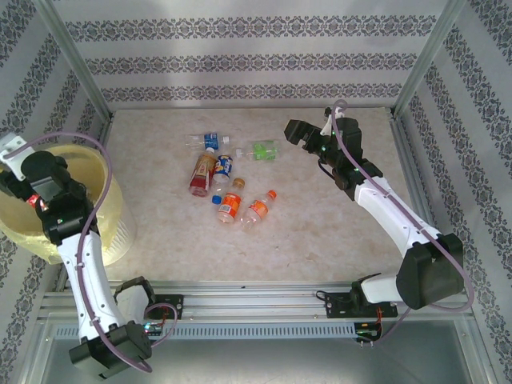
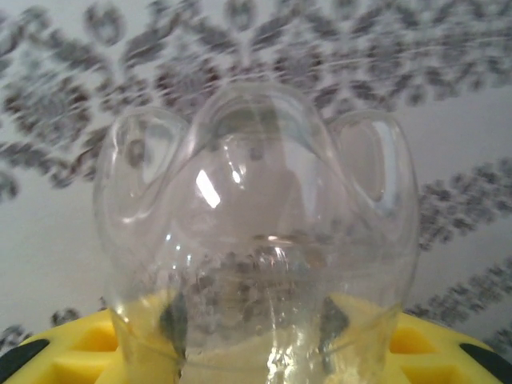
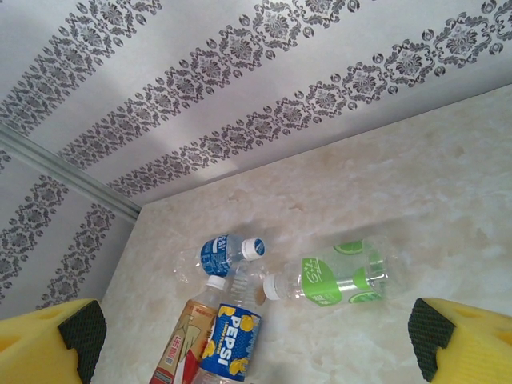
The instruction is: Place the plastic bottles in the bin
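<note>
From above, one bin (image 1: 118, 228) stood at the left, and I counted about seven plastic bottles (image 1: 230, 206) lying on the desk (image 1: 320, 232), not put away yet. My left camera showed my left fingers (image 2: 72, 348) squeezing one clear bottle (image 2: 256, 240), up over the bin I think. My right camera showed my right fingers (image 3: 48, 340) wide open above the green bottle (image 3: 340, 276).

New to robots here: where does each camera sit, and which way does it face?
Top external: above and behind, looking down on table and bin; both arms show.
Left wrist: faces the patterned wall; yellow left fingers grip a clear bottle.
Right wrist: looks down at the table; open right fingers show.
Shared: top and right wrist see the green-labelled bottle.
</note>
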